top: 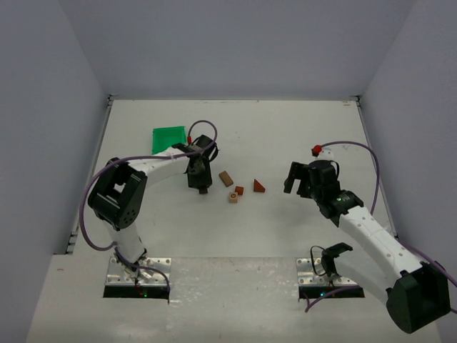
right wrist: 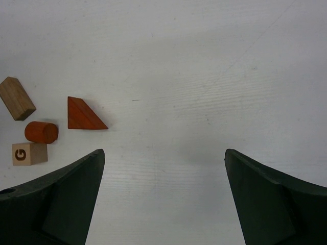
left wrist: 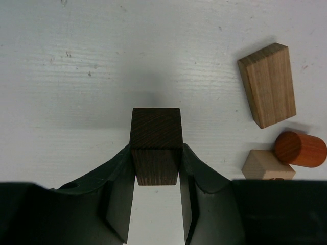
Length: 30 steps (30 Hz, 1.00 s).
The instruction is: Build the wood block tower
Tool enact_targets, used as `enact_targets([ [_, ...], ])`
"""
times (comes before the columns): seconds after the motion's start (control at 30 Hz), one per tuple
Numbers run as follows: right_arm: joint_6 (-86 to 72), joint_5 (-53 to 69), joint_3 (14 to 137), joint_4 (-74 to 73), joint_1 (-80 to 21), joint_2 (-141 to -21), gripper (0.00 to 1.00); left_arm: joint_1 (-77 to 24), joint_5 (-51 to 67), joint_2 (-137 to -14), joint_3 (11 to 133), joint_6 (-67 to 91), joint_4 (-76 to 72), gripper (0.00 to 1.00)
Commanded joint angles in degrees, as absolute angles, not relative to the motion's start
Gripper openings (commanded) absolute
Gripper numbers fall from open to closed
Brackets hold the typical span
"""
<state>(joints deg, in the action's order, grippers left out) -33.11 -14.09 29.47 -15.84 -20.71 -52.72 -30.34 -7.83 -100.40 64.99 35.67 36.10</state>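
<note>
Top external: left claw (top: 202,190) nose-down, tight around dark cube (left wrist: 156,148); right claw (top: 296,189) raised, jaws wide, empty.

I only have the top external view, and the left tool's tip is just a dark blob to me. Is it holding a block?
Observer: Yes. The left wrist view shows the left tool shut on a dark brown cube, clamped from both sides.
Operator: The reddish piece next to the tan cube, is that a cube too?
Observer: No. Up close it is a short cylinder lying on its side.
Operator: Any marking on the tan cube?
Observer: Yes, a letter G on the face turned toward the right wrist camera.
</note>
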Motion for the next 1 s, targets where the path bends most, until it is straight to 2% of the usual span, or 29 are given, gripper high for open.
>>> enact_targets([
  [0.0, -32.73, -14.54, 30.32, -13.80, -20.44, -53.22, 0.99, -30.10, -5.46, -102.49, 67.33, 33.25, 35.78, 0.01],
  [0.13, -32.62, -14.43, 30.31, -13.54, -20.48, -53.34, 0.99, -30.06, -6.02, -102.67, 67.49, 32.38, 35.95, 0.00],
  [0.23, -31.70, -13.97, 30.10, -12.78, -20.46, -53.35, 0.99, -31.05, -2.50, -102.37, 68.54, 24.83, 36.52, 0.00],
  [0.33, -31.22, -13.20, 29.92, -11.96, -20.48, -53.60, 0.99, -35.11, -10.47, -99.71, 68.32, 22.59, 35.12, 0.00],
  [0.53, -30.85, -13.46, 29.72, -11.95, -20.48, -53.11, 0.99, -34.63, -13.42, -100.82, 70.20, 23.54, 39.74, 0.00],
  [0.77, -31.00, -14.30, 29.00, -11.95, -20.48, -51.29, 0.99, -34.78, -9.82, -103.37, 68.62, 21.11, 38.89, 0.00],
  [0.87, -31.03, -14.59, 28.86, -11.98, -20.48, -51.04, 0.99, -34.83, -8.40, -105.05, 69.31, 20.19, 39.23, 0.10],
  [0.9, -31.00, -14.56, 28.89, -12.01, -20.48, -50.92, 0.99, -34.89, -8.50, -105.53, 69.49, 19.94, 39.29, 0.23],
  [0.97, -30.94, -14.63, 28.63, -11.95, -20.46, -50.36, 0.99, -34.89, -8.20, -106.76, 69.96, 19.33, 39.42, 0.37],
])
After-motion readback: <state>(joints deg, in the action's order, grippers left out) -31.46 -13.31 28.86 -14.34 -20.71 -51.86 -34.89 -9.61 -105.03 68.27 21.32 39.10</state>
